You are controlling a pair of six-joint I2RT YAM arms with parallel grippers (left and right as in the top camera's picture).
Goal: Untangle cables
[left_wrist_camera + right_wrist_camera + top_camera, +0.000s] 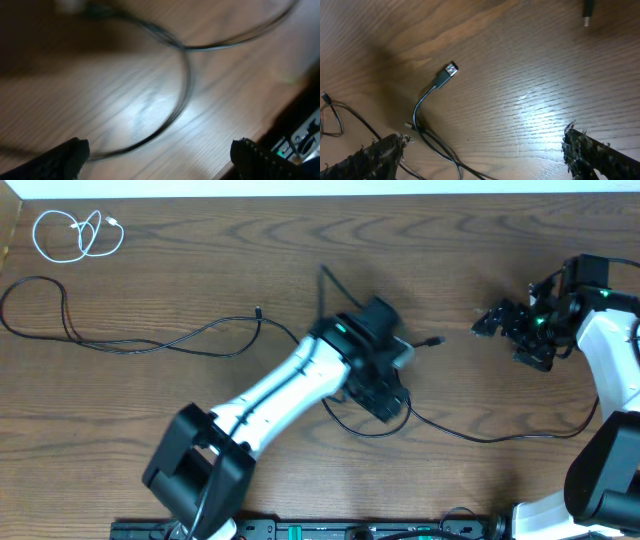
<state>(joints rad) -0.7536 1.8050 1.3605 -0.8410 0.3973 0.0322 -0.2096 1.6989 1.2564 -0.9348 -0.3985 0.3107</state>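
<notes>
Lying coiled at the far left, the short white cable (pixel 78 233) sits apart from a long black cable (pixel 160 346) that trails rightward across the surface (pixel 200 240). At centre, the left pincer (pixel 159 150) hovers wide open and empty just above a loop of a second black cable (pixel 186 85). That loop curves between its fingers, then runs right along the near side. A loose plug (pixel 436 340) lies left-to-right, just left of the right pincer (pixel 482 145), which is also spread wide and holds nothing. The left arm looks nearer the loop. The surface is brown wood grain, and only a pale far strip shows of the room.
</notes>
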